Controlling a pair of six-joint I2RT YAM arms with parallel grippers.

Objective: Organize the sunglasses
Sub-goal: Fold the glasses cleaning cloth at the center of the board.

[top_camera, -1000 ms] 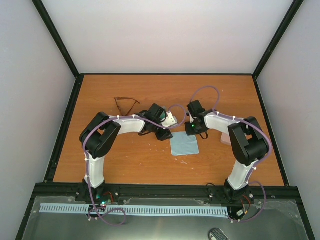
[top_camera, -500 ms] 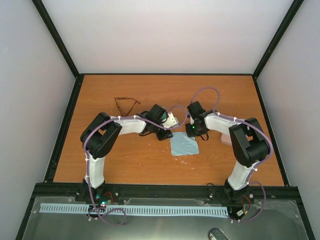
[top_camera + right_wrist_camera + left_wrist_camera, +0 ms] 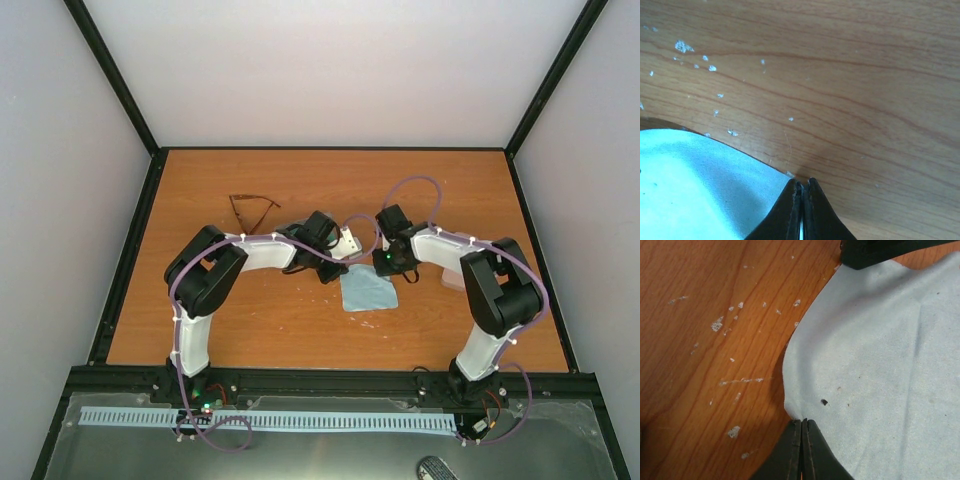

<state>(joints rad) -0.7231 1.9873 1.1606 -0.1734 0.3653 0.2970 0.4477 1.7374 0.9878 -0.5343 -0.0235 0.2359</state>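
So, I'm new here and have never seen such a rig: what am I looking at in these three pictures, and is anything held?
These are two robot arms bolted to the near edge of a wooden table. The wide picture comes from a fixed camera above and behind them; the two close-ups come from a camera on each wrist, so the black wedges at the bottom are that arm's own fingers. On the table lie a light blue cloth and, further back on the left, dark brown sunglasses. The left gripper and the right gripper are each pinched shut on an edge of the cloth; the sunglasses lie untouched.
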